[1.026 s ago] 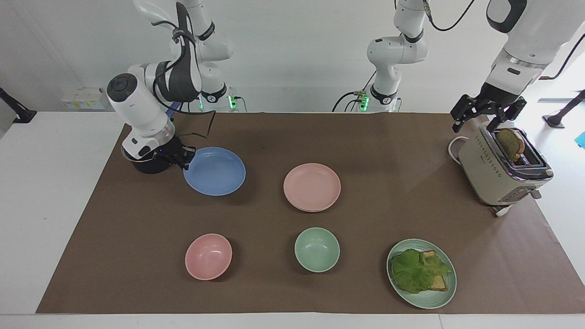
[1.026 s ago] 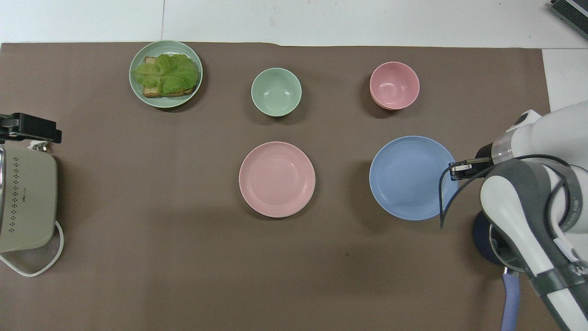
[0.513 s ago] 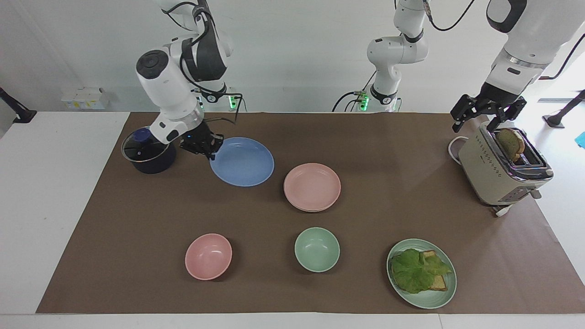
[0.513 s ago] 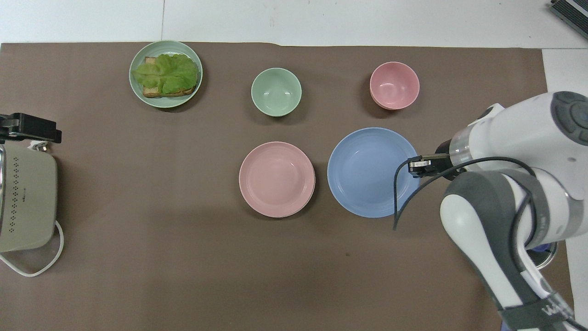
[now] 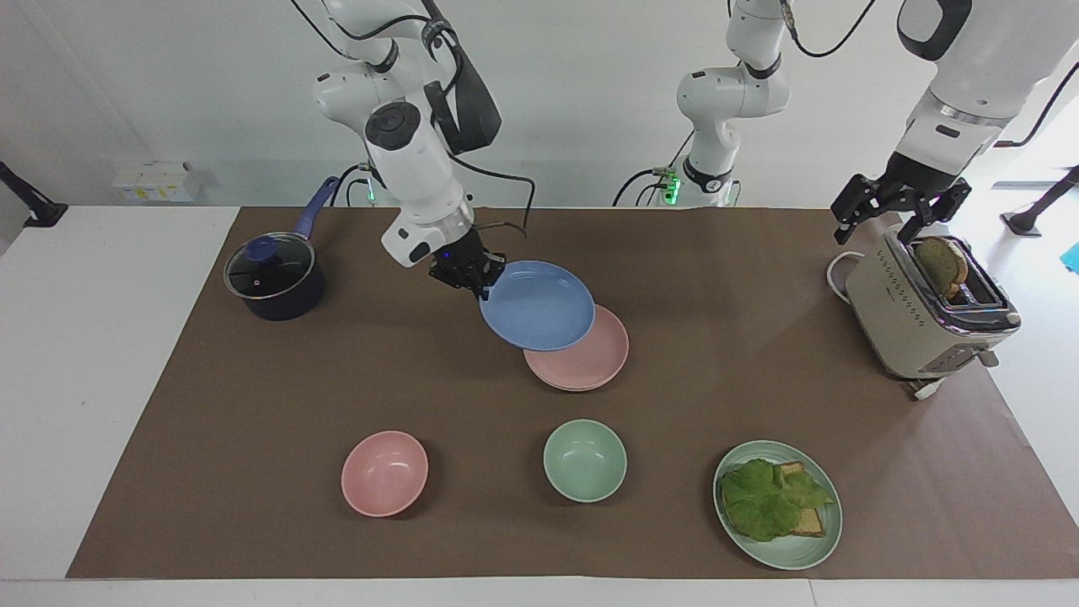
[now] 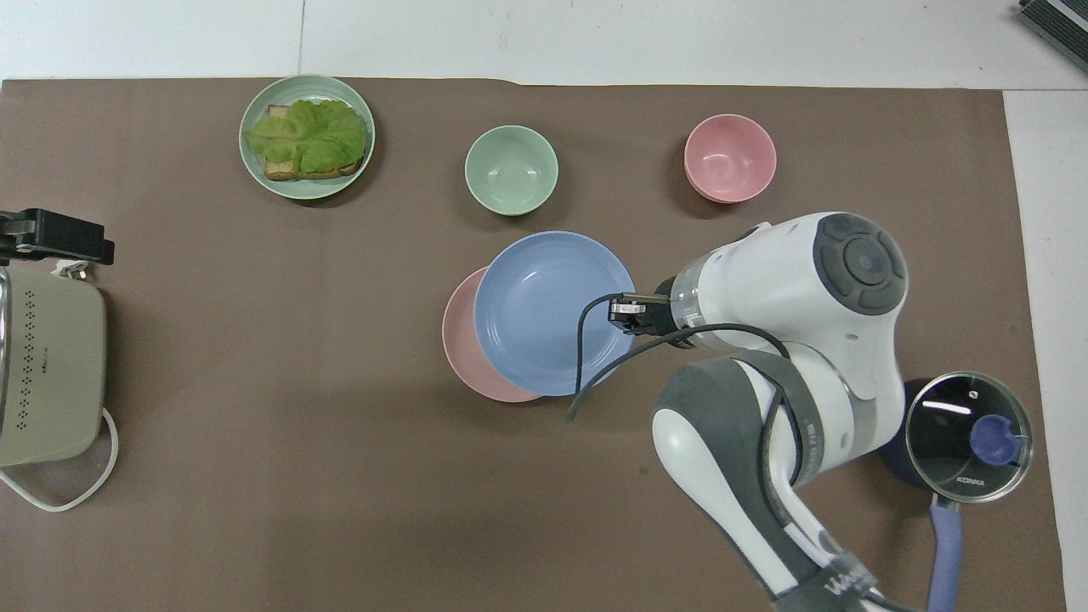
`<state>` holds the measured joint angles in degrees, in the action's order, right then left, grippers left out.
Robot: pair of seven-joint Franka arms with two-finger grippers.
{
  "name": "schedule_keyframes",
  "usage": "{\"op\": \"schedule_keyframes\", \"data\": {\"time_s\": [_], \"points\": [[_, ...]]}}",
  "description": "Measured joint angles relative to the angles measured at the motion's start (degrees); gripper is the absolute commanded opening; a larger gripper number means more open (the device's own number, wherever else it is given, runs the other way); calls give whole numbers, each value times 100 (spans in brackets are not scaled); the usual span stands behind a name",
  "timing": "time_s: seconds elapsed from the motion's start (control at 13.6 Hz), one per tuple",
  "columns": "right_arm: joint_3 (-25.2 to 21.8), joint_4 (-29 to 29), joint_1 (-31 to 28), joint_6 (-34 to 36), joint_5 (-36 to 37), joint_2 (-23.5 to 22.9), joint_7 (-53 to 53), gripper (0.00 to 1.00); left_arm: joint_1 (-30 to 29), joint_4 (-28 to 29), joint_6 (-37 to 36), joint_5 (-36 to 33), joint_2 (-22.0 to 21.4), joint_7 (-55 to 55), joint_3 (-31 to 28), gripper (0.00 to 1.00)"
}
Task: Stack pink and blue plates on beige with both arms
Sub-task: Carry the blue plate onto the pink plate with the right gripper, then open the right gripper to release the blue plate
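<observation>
Facing view: the right claw (image 5: 480,282), on a glossy white jointed arm, is clamped shut on the rim of the round periwinkle-blue matte plate (image 5: 539,305). It holds the plate in the air, tilted slightly, over the round pale pink matte plate (image 5: 590,358), which lies on the brown mat covering the bench (image 5: 759,379). The blue plate overlaps the pink one without covering it fully; a second rim shows under the pink plate's edge, though its colour cannot be made out. Toward the right arm's end of the bench from this claw stands a dark saucepan with a glass lid and blue handle (image 5: 274,282). Below the claw in this view, farther from the robots, sit a small deep pink bowl (image 5: 384,473) and a small mint-green bowl (image 5: 584,460). The left claw (image 5: 898,215) waits with its fingers spread open, just above a beige-and-chrome toaster (image 5: 923,316) holding a slice of bread. Farther from the robots than the toaster lies a mint-green plate with lettuce and toast (image 5: 777,504).

Overhead view: the right claw (image 6: 627,313) grips the blue plate (image 6: 548,310) at the edge nearest its arm. The pink plate (image 6: 467,361) shows as a crescent under it. Only part of the left claw (image 6: 55,238) shows, at the frame's edge, by the toaster (image 6: 47,378).
</observation>
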<state>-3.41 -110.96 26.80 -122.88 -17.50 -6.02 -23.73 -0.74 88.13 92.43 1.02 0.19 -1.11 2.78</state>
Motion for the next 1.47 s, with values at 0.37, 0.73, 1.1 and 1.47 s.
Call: {"op": "schedule_keyframes", "data": {"time_s": [0.37, 0.73, 1.1, 1.47], "points": [[-1, 3, 349, -566, -439, -571, -587, 0, 0, 0, 0, 0, 0, 0, 0, 100], [0, -1, 515, -841, -513, -931, -587, 0, 0, 0, 0, 0, 0, 0, 0, 100], [-8, -56, 516, -854, -513, -1054, -412, 0, 0, 0, 0, 0, 0, 0, 0, 100], [-19, -96, 509, -1026, -514, -1194, -245, 32, 0, 0, 0, 0, 0, 0, 0, 100]]}}
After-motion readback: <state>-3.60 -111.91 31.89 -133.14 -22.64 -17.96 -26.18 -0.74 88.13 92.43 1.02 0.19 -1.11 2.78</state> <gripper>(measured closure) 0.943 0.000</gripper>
